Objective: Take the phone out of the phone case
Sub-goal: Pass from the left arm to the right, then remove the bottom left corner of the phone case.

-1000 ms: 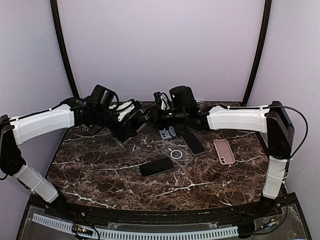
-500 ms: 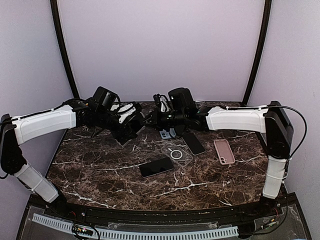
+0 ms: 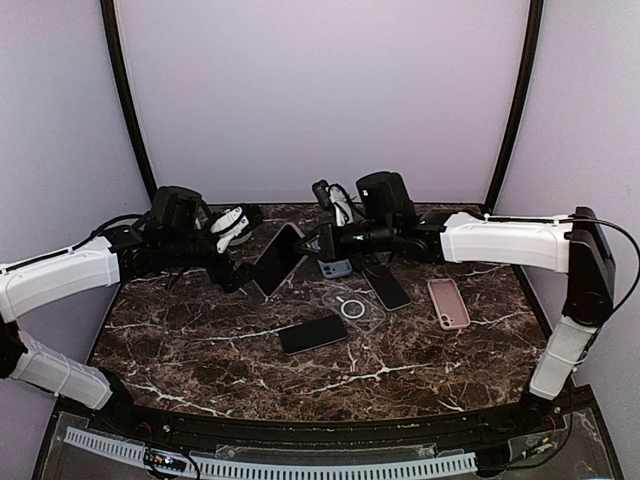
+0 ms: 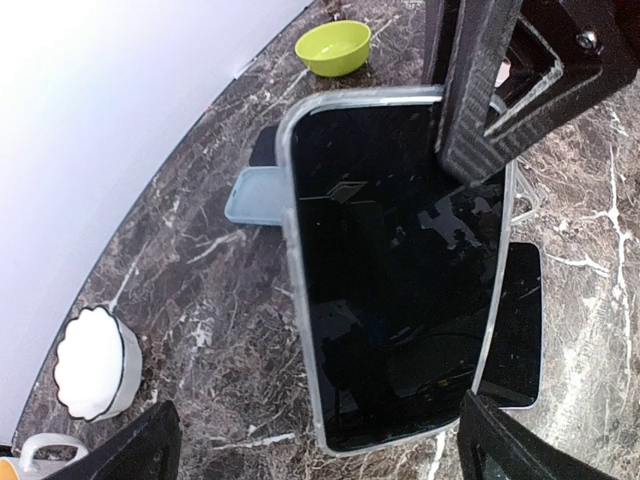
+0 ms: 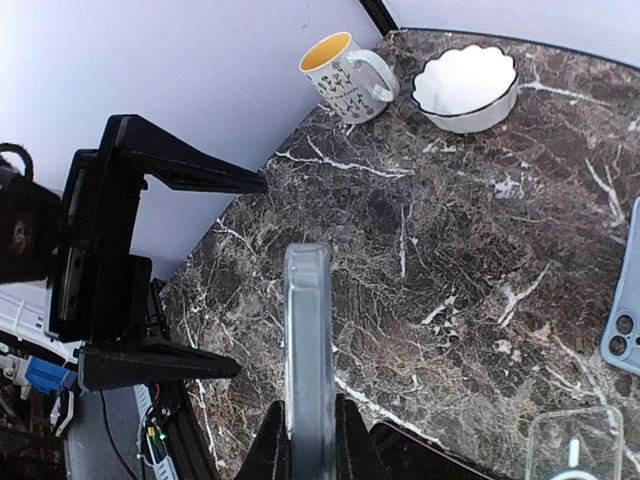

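Observation:
A black phone in a clear phone case hangs tilted above the back of the table. My right gripper is shut on its upper right edge. In the right wrist view the case shows edge-on, pinched between the fingers of the right gripper. In the left wrist view the cased phone faces the camera, with the right gripper's finger clamped on its top corner. My left gripper stands open, its tips wide apart either side of the phone's near end and not touching it; it sits left of the phone.
On the table lie a bare black phone, a clear case with a ring, another black phone, a pink case and a blue case. A green bowl, white bowl and mug stand at the back.
My left gripper has opened, let go of the cased phone and drawn back to the left. My right gripper has shut on the case's edge and now carries it alone.

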`<action>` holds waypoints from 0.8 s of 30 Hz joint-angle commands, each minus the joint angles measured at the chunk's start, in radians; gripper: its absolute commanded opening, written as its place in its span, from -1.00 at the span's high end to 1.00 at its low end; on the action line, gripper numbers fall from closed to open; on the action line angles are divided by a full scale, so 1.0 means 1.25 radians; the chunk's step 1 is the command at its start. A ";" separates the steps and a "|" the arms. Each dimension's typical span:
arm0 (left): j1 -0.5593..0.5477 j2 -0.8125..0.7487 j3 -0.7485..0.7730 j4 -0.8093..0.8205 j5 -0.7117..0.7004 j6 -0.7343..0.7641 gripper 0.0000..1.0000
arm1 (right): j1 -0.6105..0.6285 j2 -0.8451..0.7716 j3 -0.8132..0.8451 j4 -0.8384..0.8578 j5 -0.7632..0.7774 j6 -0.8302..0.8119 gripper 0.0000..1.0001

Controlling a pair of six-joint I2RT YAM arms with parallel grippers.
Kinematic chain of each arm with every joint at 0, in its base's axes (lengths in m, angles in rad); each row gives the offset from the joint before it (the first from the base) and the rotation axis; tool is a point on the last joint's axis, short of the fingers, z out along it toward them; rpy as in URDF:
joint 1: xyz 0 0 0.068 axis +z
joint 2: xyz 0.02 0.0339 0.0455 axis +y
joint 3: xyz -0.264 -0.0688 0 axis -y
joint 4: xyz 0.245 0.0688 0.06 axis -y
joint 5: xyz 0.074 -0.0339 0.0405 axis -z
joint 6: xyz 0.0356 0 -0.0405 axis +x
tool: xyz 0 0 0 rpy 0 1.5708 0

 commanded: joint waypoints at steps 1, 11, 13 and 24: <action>-0.001 -0.059 -0.048 0.091 -0.018 0.032 -0.97 | 0.007 -0.110 -0.050 0.105 0.023 -0.145 1.00; 0.000 -0.118 -0.080 0.060 0.131 0.098 -0.98 | 0.007 -0.325 -0.284 0.234 -0.018 -0.325 1.00; 0.001 -0.156 -0.116 0.071 0.231 0.147 -0.98 | 0.010 -0.393 -0.364 0.307 -0.044 -0.399 1.00; -0.002 -0.187 -0.162 0.021 0.602 0.329 -0.71 | 0.011 -0.563 -0.459 0.204 -0.180 -0.644 1.00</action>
